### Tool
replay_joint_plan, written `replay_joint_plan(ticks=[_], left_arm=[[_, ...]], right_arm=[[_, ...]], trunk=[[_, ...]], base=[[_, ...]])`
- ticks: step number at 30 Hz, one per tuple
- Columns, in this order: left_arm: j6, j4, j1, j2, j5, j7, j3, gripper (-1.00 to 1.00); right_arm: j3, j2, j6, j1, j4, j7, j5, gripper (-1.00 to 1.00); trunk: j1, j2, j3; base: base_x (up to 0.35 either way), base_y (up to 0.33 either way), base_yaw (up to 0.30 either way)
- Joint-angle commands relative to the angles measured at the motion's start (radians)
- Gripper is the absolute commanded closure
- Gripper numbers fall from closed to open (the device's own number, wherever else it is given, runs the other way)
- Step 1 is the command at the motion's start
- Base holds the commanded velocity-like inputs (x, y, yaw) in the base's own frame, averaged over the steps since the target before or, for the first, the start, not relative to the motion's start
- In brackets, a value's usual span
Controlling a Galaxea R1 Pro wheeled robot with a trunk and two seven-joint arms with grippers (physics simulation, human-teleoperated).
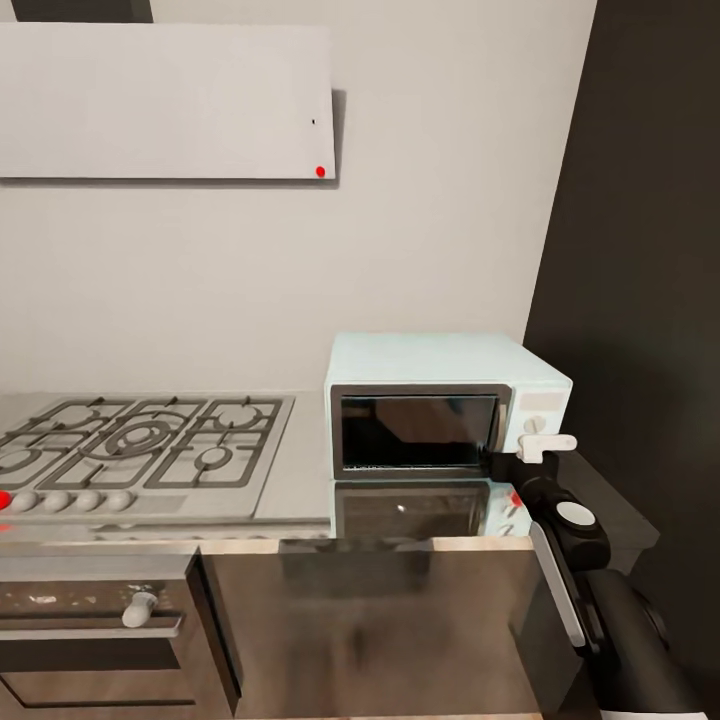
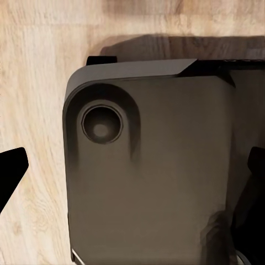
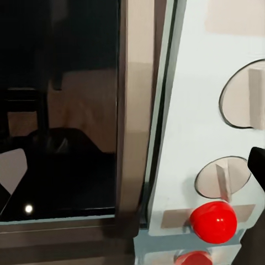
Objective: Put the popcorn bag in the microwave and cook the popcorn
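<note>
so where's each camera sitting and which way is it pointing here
Head view: high on the robot, facing the microwave and hob; right arm shows, reaching to the control panel.
Left wrist view: faces down at the wood floor and the robot's dark base.
Right wrist view: close on the microwave's door and knobs.
Head and right wrist views share the microwave.

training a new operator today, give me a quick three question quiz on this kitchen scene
1. True or false: the microwave has its door shut.
2. What lies on the counter at the microwave's left? A) a sink B) a gas hob C) a kettle
3. Fill in: in the right wrist view, the round button below the two white knobs is coloured ____.

Key: 1 true; 2 B; 3 red. The right claw is up against the microwave's control panel, and whether it is open or shut cannot be told.
</note>
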State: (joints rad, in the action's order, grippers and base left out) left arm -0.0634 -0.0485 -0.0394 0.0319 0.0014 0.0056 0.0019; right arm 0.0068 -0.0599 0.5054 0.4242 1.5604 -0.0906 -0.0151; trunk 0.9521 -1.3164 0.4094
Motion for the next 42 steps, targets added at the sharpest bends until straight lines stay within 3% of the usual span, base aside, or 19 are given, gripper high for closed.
replay_joint_plan(ticks=[1, 42], left_arm=[[-0.003, 0.001, -0.001, 0.000, 0.000, 0.001, 0.000, -1.00], [0.001, 0.001, -0.002, 0.000, 0.000, 0.001, 0.000, -1.00]], right_arm=[[0.001, 0.000, 0.005, 0.001, 0.001, -0.005, -0.002, -1.00], [-0.001, -0.001, 0.002, 0.001, -0.030, -0.003, -0.003, -1.00]], trunk=[[0.000, -0.001, 0.001], [0.000, -0.001, 0.001]], base=[[0.008, 0.000, 0.000], [0.023, 0.000, 0.000]])
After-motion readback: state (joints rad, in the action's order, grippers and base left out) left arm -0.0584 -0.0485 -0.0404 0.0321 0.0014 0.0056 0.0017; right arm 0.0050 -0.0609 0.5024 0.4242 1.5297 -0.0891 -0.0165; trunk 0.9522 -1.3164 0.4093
